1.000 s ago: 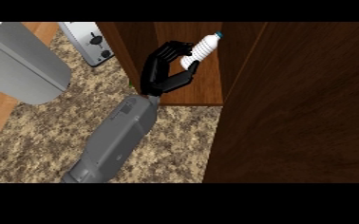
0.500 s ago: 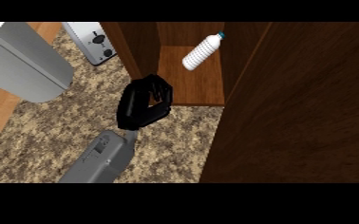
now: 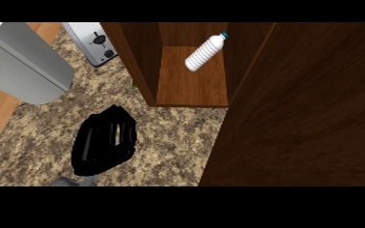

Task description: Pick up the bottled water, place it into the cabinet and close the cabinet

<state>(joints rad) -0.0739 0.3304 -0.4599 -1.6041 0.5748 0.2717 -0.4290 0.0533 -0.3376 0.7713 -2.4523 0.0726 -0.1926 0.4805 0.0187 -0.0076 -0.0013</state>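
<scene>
item: bottled water (image 3: 205,53) leaning inside cabinet (image 3: 192,84), my left hand (image 3: 105,145) slack and empty; i expect door (image 3: 299,116) jolt could topple it

Toaster (image 3: 92,46) cut off at top edge; cabinet door (image 3: 299,125) cut off right, forearm (image 3: 71,181) below

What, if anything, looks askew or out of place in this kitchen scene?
The bottled water in the cabinet is tilted rather than upright, with its cap slanting toward the right inner wall. Nothing holds it: the robot hand is apart from it, over the counter. The cabinet door stands open. Nothing looks spilled or damaged.
</scene>
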